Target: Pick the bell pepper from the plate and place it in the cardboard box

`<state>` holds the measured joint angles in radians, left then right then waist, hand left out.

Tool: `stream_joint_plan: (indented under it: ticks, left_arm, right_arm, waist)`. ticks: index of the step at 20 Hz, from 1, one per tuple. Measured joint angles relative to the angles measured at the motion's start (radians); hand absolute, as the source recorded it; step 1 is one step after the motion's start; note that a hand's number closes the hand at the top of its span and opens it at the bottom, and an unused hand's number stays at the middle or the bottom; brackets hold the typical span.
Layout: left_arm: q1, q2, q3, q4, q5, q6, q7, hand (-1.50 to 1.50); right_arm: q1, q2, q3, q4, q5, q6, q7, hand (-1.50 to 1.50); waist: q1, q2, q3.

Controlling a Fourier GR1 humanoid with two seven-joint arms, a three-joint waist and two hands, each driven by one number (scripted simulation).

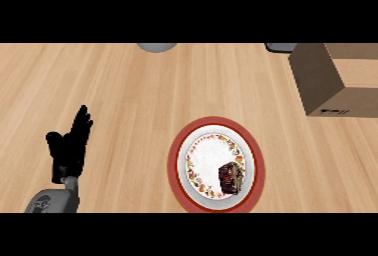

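Open counter (133,85), plate (175,156) to cardboard box (336,75)

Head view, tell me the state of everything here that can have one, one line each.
Left hand: open, fingers up, resting at the left, holding nothing.
Right hand: not in view.
Pepper: lying on the plate, untouched.
Plate: flat on the counter, carrying the pepper.
Box: standing at the upper right, apart from the plate; cannot tell if its top is open.
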<state>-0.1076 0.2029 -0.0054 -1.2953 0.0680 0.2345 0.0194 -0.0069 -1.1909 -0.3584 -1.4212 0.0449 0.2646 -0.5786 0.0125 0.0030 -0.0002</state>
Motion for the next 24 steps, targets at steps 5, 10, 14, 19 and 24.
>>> stream_joint_plan:
  ticks: [5,10,14,19,24]
  left_arm:
    - [-0.009,-0.01,-0.012,-0.018,-0.014,0.0,0.015,0.0]
    - [-0.036,-0.019,-0.011,0.008,-0.024,-0.001,0.011,0.0]
    - [-0.036,-0.021,-0.015,-0.003,-0.031,-0.001,0.019,0.0]
    - [-0.043,-0.037,-0.022,0.018,-0.038,-0.004,-0.003,0.0]
    - [-0.061,-0.041,-0.024,0.026,-0.042,-0.008,-0.003,0.0]
  right_arm:
    - [-0.221,0.033,0.116,0.208,0.069,0.005,-0.023,1.5]
    - [-0.439,0.123,0.225,0.388,0.156,-0.003,-0.026,1.5]
    - [-0.579,0.19,0.279,0.573,0.248,-0.042,-0.088,1.5]
    - [-0.718,0.261,0.324,0.776,0.366,-0.144,-0.124,1.5]
    - [-0.805,0.314,0.334,0.97,0.412,-0.145,-0.128,-1.5]
  waist:
    - [0.023,0.005,0.001]
    - [0.034,0.008,0.001]
    - [0.043,0.011,0.001]
    - [0.054,0.017,0.002]
    - [0.062,0.023,0.004]
